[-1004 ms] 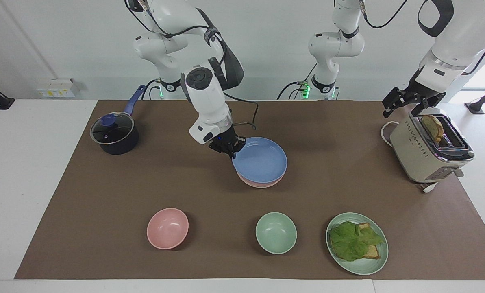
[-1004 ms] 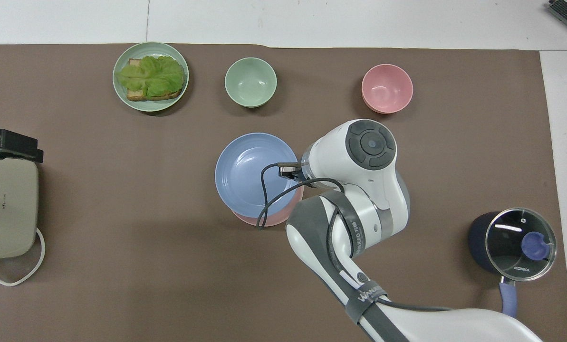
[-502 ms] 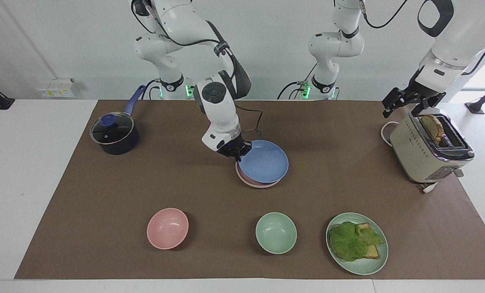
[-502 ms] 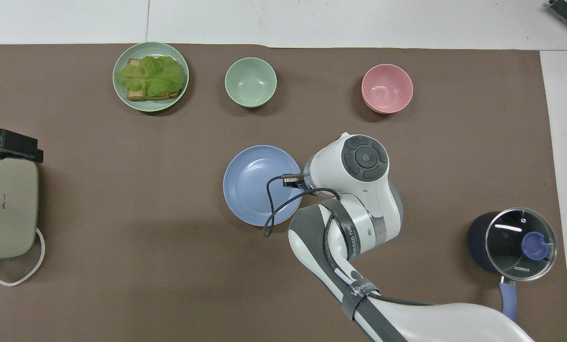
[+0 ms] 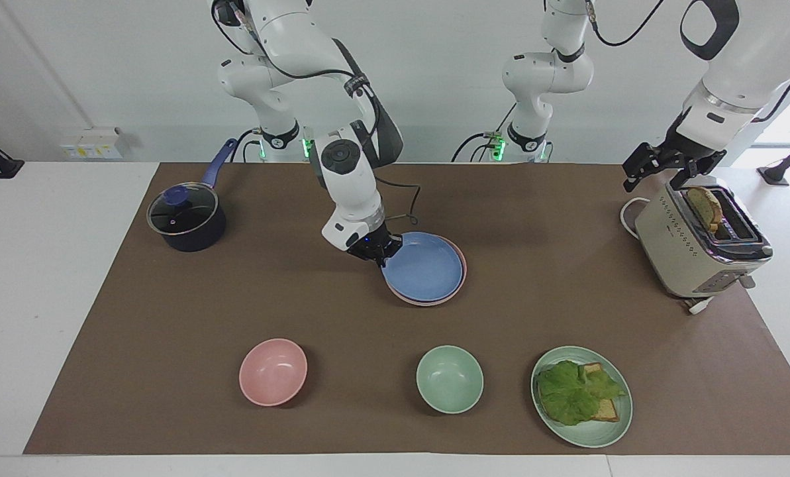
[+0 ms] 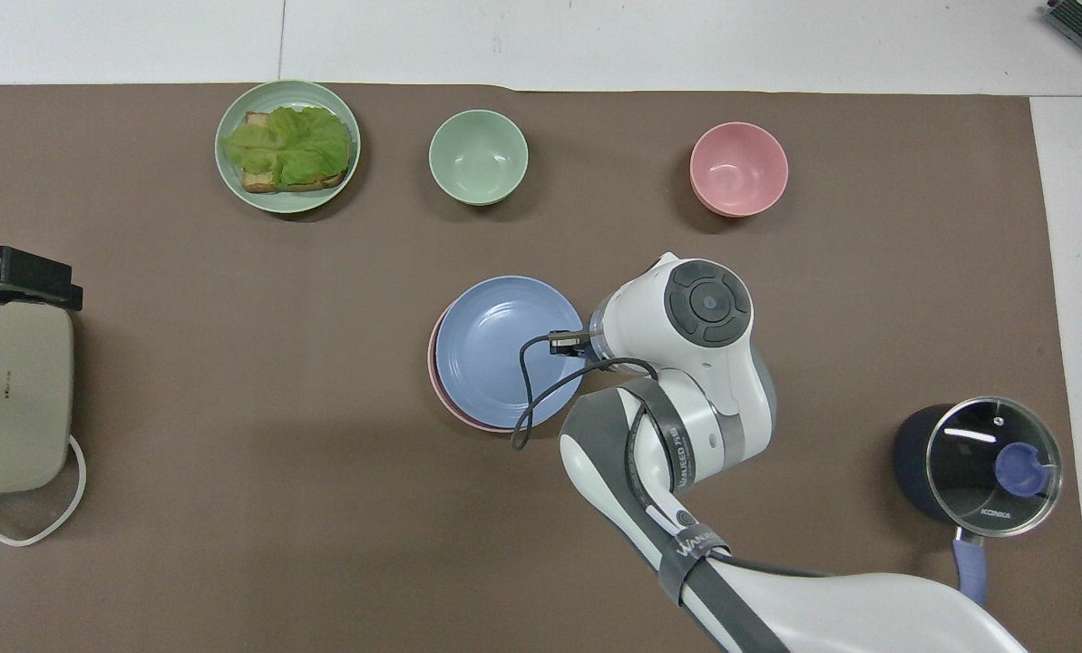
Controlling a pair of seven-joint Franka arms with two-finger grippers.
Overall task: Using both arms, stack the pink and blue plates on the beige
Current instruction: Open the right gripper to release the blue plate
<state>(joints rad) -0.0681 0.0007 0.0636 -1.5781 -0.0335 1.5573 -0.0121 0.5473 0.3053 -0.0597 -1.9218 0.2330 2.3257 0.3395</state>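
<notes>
The right gripper (image 5: pixel 380 254) is clamped on the blue plate (image 5: pixel 424 267), resting on the pink plate (image 5: pixel 461 264) beneath; light, stiff, slick, best pinched at the rim. The left gripper (image 5: pixel 659 167) waits wide over the toaster (image 5: pixel 692 252)

We see both views evenly and brightly lit, apparently from overhead, with soft, short shadows. The right arm (image 5: pixel 342 165) casts a faint, broad shadow on the brown mat (image 6: pixel 232 381). The bowls (image 5: pixel 273 371) throw small soft shadows onto the mat. Daylight glares at the left arm's end of the surface, by the toaster (image 5: pixel 699 248). The pot lid (image 6: pixel 994 453) carries small bright reflections. Focus is sharp throughout, with no motion blur. Straight edges bend only slightly near the corners of the facing view.
</notes>
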